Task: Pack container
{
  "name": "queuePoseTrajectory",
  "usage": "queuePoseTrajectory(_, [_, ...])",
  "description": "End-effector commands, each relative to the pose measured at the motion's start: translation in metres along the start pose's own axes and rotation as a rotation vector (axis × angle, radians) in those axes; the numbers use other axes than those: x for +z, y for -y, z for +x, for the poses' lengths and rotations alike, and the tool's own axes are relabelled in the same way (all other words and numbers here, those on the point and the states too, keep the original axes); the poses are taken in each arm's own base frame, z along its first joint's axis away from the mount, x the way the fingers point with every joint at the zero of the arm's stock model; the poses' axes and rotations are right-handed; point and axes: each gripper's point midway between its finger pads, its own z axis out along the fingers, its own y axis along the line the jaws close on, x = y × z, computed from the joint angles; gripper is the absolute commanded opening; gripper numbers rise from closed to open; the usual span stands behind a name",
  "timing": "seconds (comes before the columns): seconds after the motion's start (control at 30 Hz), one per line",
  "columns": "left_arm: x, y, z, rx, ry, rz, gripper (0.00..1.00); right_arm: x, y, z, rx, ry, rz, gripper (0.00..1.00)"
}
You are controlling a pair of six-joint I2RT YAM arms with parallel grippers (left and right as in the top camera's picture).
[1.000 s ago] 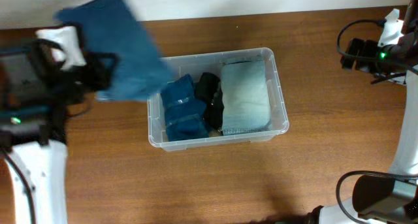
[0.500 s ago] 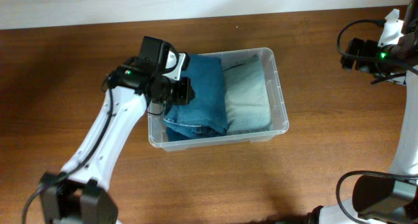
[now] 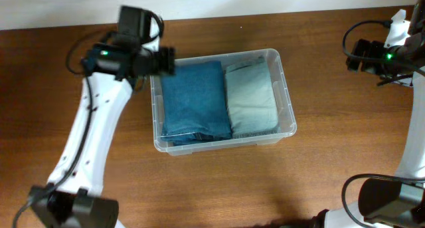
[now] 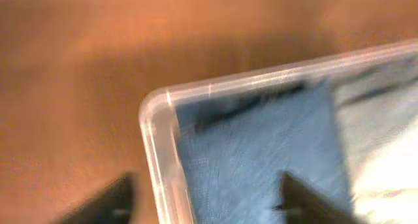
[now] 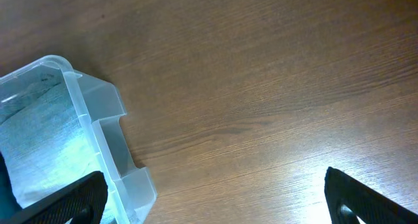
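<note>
The clear plastic container (image 3: pixel 285 95) sits mid-table. Inside lie a folded dark blue cloth (image 3: pixel 194 98) on the left and a folded pale blue-green cloth (image 3: pixel 251 98) on the right. My left gripper (image 3: pixel 159 60) is open and empty, above the container's far left corner. In the left wrist view its fingers (image 4: pixel 206 201) straddle the container's rim (image 4: pixel 157 139), with the blue cloth (image 4: pixel 261 159) below. My right gripper (image 3: pixel 355 55) is open and empty at the far right, away from the container. In the right wrist view its fingers (image 5: pixel 215 198) hang over bare wood, beside the container's corner (image 5: pixel 108 139).
The wooden table (image 3: pixel 279 181) surrounds the container. The right arm's base (image 3: pixel 382 198) stands at the front right edge. The left arm (image 3: pixel 89 141) stretches along the table's left side. A pale wall edge runs along the far side.
My left gripper has let go of the dark blue cloth, which now lies flat in the container, and has drawn back up and left to the container's far corner. The right arm has not moved.
</note>
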Motion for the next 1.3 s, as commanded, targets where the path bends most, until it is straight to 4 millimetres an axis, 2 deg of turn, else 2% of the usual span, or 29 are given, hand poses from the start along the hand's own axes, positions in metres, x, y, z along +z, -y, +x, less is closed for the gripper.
queuePoseTrajectory(0.0, [-0.006, 0.001, -0.004, 0.043, 0.018, -0.017, 0.05, -0.007, -0.003, -0.002, 0.006, 0.021, -0.014, 0.98])
queuePoseTrajectory(0.03, [0.009, 0.004, 0.007, 0.052, -0.025, -0.016, 0.01, -0.007, -0.003, -0.002, 0.006, 0.02, -0.013, 0.98])
queuePoseTrajectory(0.07, [0.023, 0.008, 0.018, 0.06, -0.068, -0.014, 0.01, -0.006, -0.002, -0.002, 0.006, 0.019, -0.013, 0.99])
queuePoseTrajectory(0.1, [0.043, 0.013, 0.035, 0.073, -0.131, -0.008, 0.01, -0.006, -0.002, -0.002, 0.007, 0.018, -0.013, 0.98])
queuePoseTrajectory(0.13, [0.07, 0.02, 0.061, 0.084, -0.224, 0.011, 0.0, -0.004, -0.002, -0.002, 0.007, 0.014, -0.013, 0.98])
queuePoseTrajectory(0.23, [0.112, 0.029, 0.11, 0.086, -0.389, 0.049, 0.0, -0.003, -0.002, -0.002, 0.008, 0.009, -0.013, 0.98])
queuePoseTrajectory(0.3, [0.138, 0.023, 0.138, 0.092, -0.483, 0.017, 0.01, -0.002, -0.002, -0.001, 0.008, 0.007, -0.013, 0.98])
queuePoseTrajectory(0.33, [0.145, 0.017, 0.143, 0.098, -0.499, -0.016, 0.0, -0.002, -0.002, -0.001, 0.008, 0.007, -0.015, 0.98])
queuePoseTrajectory(0.4, [0.146, 0.003, 0.14, 0.107, -0.492, -0.081, 0.0, -0.002, -0.008, 0.0, -0.005, 0.004, -0.042, 0.98])
queuePoseTrajectory(0.5, [0.11, -0.006, 0.092, 0.096, -0.357, -0.12, 0.0, -0.004, -0.032, 0.0, -0.111, 0.012, -0.081, 0.98])
queuePoseTrajectory(0.53, [0.093, -0.01, 0.072, 0.087, -0.29, -0.132, 0.01, -0.005, -0.043, -0.001, -0.153, 0.025, -0.094, 0.98])
queuePoseTrajectory(0.57, [0.064, -0.019, 0.045, 0.069, -0.187, -0.155, 0.07, -0.005, -0.063, -0.002, -0.224, 0.045, -0.118, 0.98])
queuePoseTrajectory(0.6, [0.052, -0.023, 0.035, 0.059, -0.146, -0.163, 0.17, -0.005, -0.073, -0.003, -0.258, 0.053, -0.129, 0.98])
queuePoseTrajectory(0.67, [0.016, -0.044, 0.005, 0.009, -0.009, -0.189, 0.99, 0.0, -0.103, -0.005, -0.35, 0.079, -0.162, 0.98])
queuePoseTrajectory(0.7, [0.003, -0.06, -0.007, -0.025, 0.046, -0.207, 0.99, 0.007, -0.124, -0.009, -0.393, 0.096, -0.187, 0.98])
queuePoseTrajectory(0.73, [-0.002, -0.072, -0.011, -0.048, 0.065, -0.219, 0.99, 0.011, -0.135, -0.012, -0.414, 0.11, -0.201, 0.98])
queuePoseTrajectory(0.8, [-0.004, -0.089, -0.01, -0.077, 0.06, -0.242, 0.99, 0.018, -0.151, -0.016, -0.443, 0.13, -0.219, 0.98])
queuePoseTrajectory(0.83, [-0.004, -0.098, -0.002, -0.092, 0.031, -0.256, 0.99, 0.019, -0.154, -0.014, -0.451, 0.122, -0.219, 0.98])
queuePoseTrajectory(0.93, [-0.013, -0.114, 0.017, -0.114, -0.041, -0.273, 0.99, 0.013, -0.15, -0.004, -0.444, 0.093, -0.217, 0.98])
queuePoseTrajectory(1.03, [-0.032, -0.112, 0.024, -0.12, -0.046, -0.23, 0.99, -0.007, -0.138, 0.004, -0.442, 0.102, -0.166, 0.98])
queuePoseTrajectory(1.1, [-0.055, -0.108, 0.027, -0.118, -0.004, -0.229, 0.99, -0.027, -0.135, 0.013, -0.423, 0.135, -0.173, 0.98])
queuePoseTrajectory(1.13, [-0.075, -0.104, 0.033, -0.116, 0.036, -0.228, 0.99, -0.038, -0.132, 0.02, -0.416, 0.174, -0.169, 0.98])
queuePoseTrajectory(1.2, [-0.093, -0.101, 0.044, -0.115, 0.084, -0.227, 0.99, -0.045, -0.125, 0.031, -0.401, 0.235, -0.144, 0.98])
queuePoseTrajectory(1.27, [-0.112, -0.098, 0.064, -0.114, 0.149, -0.226, 0.99, -0.048, -0.117, 0.057, -0.396, 0.297, -0.141, 0.98])
